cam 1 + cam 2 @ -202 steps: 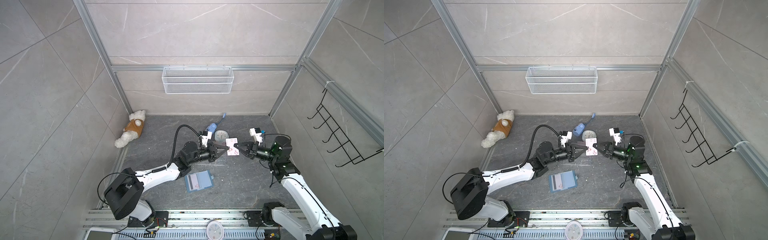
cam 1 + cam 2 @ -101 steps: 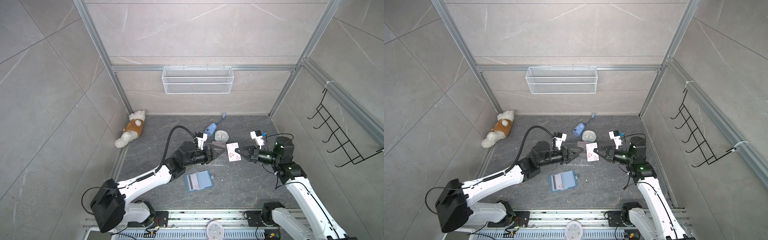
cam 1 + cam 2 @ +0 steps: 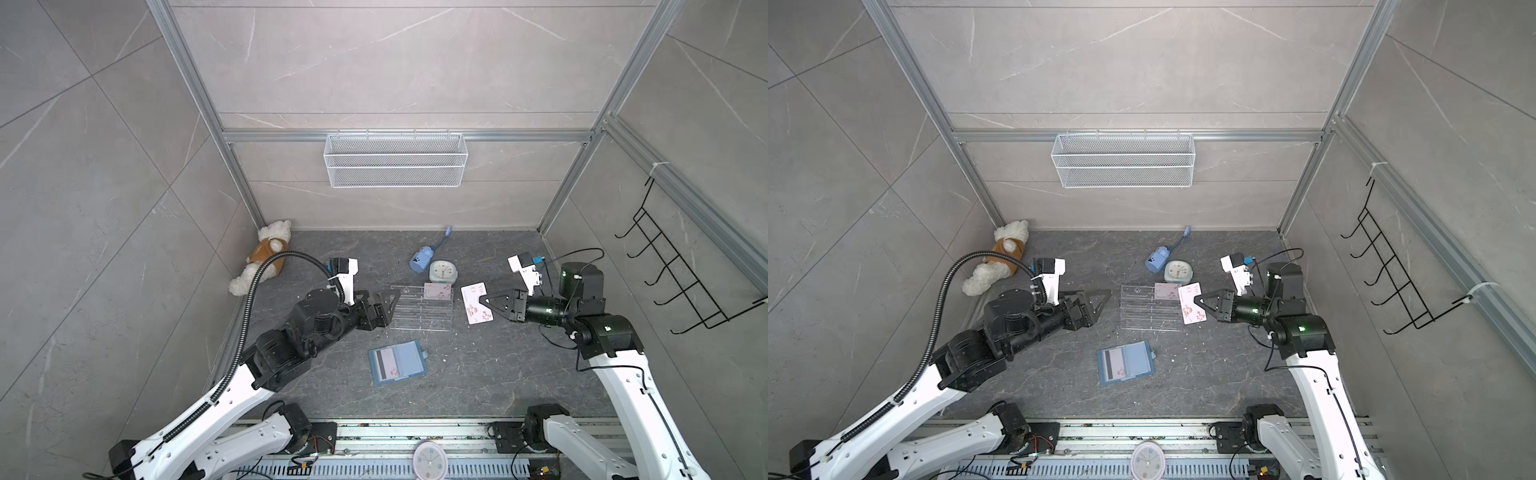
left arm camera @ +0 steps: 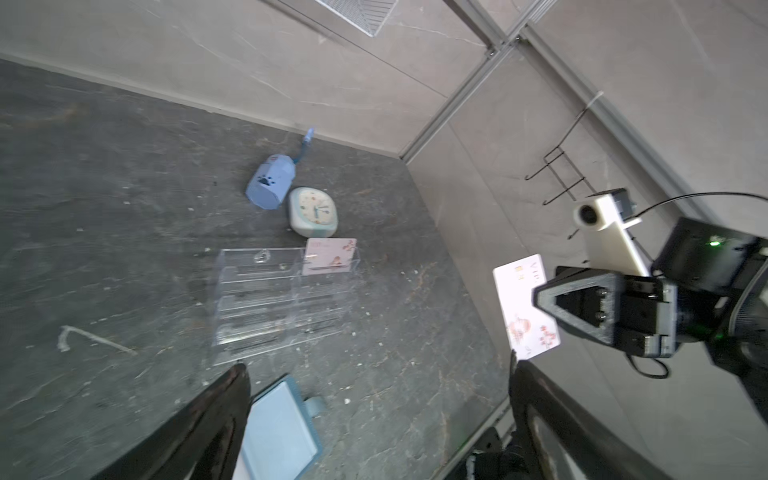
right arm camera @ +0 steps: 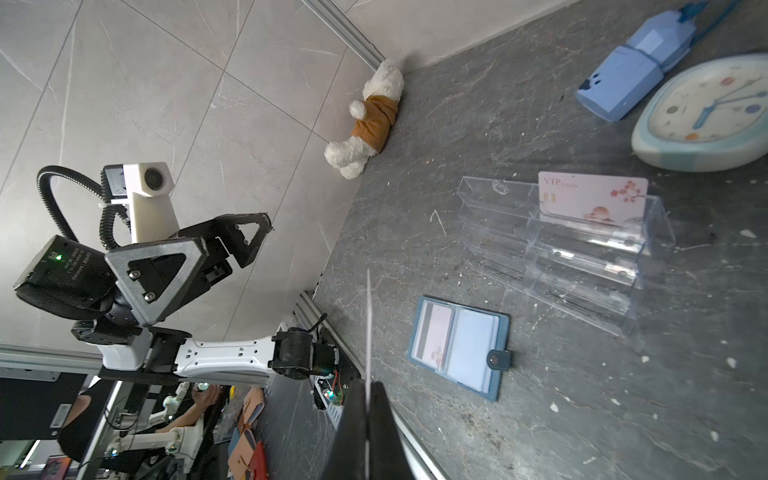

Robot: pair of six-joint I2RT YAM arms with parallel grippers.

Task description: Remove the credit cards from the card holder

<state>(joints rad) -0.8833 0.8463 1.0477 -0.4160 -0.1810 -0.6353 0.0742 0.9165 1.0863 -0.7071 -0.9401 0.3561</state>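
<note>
The dusty-blue card holder [image 3: 405,361] [image 3: 1133,360] [image 5: 473,353] lies open on the dark floor, and a credit card with a dark stripe [image 3: 384,365] [image 5: 434,332] sits in its clear sleeve. My right gripper [image 3: 482,300] [image 3: 1202,300] [image 5: 368,384] is shut on a pale pink credit card [image 3: 473,305] [image 3: 1190,309] [image 4: 523,307], held in the air right of the rack and seen edge-on in the right wrist view. My left gripper [image 3: 384,305] [image 3: 1096,306] [image 4: 378,365] hangs open and empty left of the rack. A third credit card [image 3: 437,291] [image 5: 592,199] stands in the rack.
A clear acrylic tiered rack [image 3: 415,313] stands between the two grippers. Behind it lie a small pale clock [image 3: 442,271] and a blue paw-print pouch [image 3: 422,257]. A plush bear [image 3: 266,259] rests in the back left corner. A wire basket [image 3: 392,166] hangs on the back wall.
Both grippers held the pink card a second ago. My left gripper has opened, let go and drawn back to the left. The right gripper has carried the card slightly to the right.
</note>
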